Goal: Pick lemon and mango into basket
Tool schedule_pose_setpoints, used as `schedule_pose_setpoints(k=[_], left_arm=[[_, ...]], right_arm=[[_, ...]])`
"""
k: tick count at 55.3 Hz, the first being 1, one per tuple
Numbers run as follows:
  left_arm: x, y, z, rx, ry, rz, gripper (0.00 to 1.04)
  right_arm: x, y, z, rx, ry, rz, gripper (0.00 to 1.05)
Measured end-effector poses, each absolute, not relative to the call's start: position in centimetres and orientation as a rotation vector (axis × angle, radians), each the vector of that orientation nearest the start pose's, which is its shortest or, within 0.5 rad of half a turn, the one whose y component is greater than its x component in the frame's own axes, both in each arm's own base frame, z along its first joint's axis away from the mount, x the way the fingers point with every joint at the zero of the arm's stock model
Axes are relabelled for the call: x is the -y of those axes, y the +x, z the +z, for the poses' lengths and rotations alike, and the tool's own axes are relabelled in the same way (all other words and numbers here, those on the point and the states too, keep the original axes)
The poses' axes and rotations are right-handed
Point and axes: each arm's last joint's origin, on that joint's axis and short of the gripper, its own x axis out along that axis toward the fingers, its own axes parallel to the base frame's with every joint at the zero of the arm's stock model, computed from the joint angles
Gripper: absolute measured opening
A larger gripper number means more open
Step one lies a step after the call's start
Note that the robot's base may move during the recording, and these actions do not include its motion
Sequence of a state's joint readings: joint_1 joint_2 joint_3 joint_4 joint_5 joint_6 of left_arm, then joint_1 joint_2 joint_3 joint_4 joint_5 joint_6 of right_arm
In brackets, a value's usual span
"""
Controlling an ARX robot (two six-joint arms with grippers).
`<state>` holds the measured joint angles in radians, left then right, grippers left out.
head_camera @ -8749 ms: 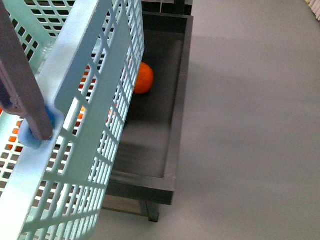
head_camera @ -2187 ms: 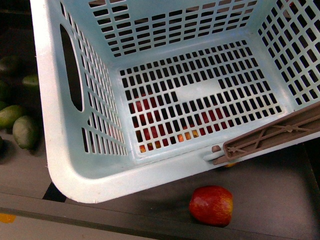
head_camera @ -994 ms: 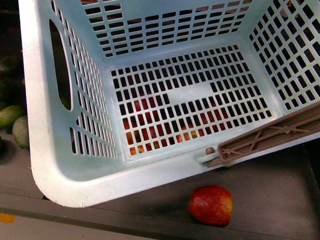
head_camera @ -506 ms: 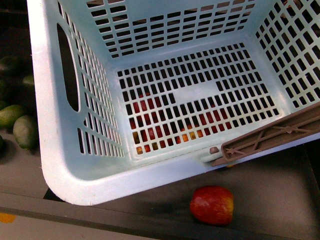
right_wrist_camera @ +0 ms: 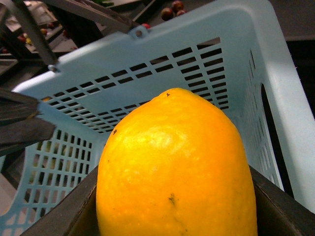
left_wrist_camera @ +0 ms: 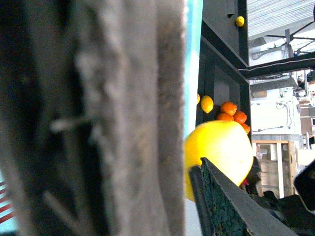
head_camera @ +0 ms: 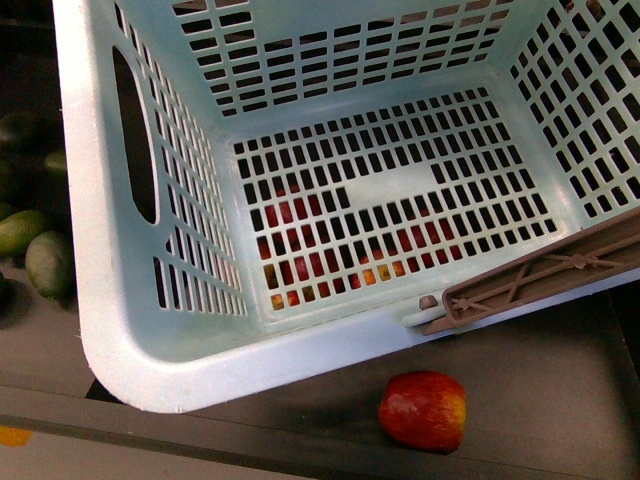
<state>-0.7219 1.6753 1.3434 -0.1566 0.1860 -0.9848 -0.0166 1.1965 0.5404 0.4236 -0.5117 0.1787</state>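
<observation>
R hand (right_wrist_camera: 174,204) pinching mango (right_wrist_camera: 174,147), both sides gripped; basket (right_wrist_camera: 288,108), empty, just ahead of hand. Risk: early release or basket sway lets mango miss rim & roll away

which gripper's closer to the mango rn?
Right. The right fingers clamp the mango on both sides, with the basket just beyond. The left fingers sit beside the basket's brown handle.
</observation>
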Motion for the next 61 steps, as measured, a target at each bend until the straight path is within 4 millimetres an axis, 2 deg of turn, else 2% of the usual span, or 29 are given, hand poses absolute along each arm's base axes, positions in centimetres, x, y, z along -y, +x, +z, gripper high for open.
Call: schedule_pose_setpoints(k=[13, 24, 26, 36, 42, 47, 50, 53, 61], left_arm=[[25.7, 28.5, 29.8, -0.872, -0.764, -0.567, 0.28], [25.7, 28.4, 29.8, -0.871, -0.764, -0.566, 0.28], [25.7, 28.4, 29.8, -0.872, -0.764, -0.568, 0.28], [25.7, 28.4, 29.7, -0.878, -0.768, -0.565, 0.28], [25.7, 28.4, 29.7, -0.871, -0.764, -0.559, 0.28], [25.7, 28.4, 29.7, -0.871, -0.762, -0.561, 0.28], [25.7, 28.4, 29.7, -0.877, -0.766, -0.565, 0.28], [25.8, 28.3, 29.7, -0.876, -0.763, -0.567, 0.28], [25.8, 28.3, 29.7, -0.878, -0.765, -0.569, 0.28]], right_arm=[[-2.4, 26.8, 21.4, -0.313, 0.234, 0.388, 0.64], [-2.2, 26.7, 21.8, -0.298, 0.234, 0.351, 0.94], [-1.9, 26.6, 22.1, -0.291, 0.239, 0.343, 0.97], [0.5, 25.2, 24.1, -0.232, 0.254, 0.268, 0.96], [2.9, 23.6, 25.5, -0.187, 0.255, 0.168, 0.96], [5.0, 21.8, 25.9, -0.172, 0.234, 0.039, 0.96], [5.2, 21.0, 25.4, -0.068, 0.135, -0.020, 0.86], [4.4, 20.1, 24.4, -0.008, 0.065, -0.008, 0.73], [3.0, 18.2, 22.1, -0.011, 0.025, -0.011, 0.45]])
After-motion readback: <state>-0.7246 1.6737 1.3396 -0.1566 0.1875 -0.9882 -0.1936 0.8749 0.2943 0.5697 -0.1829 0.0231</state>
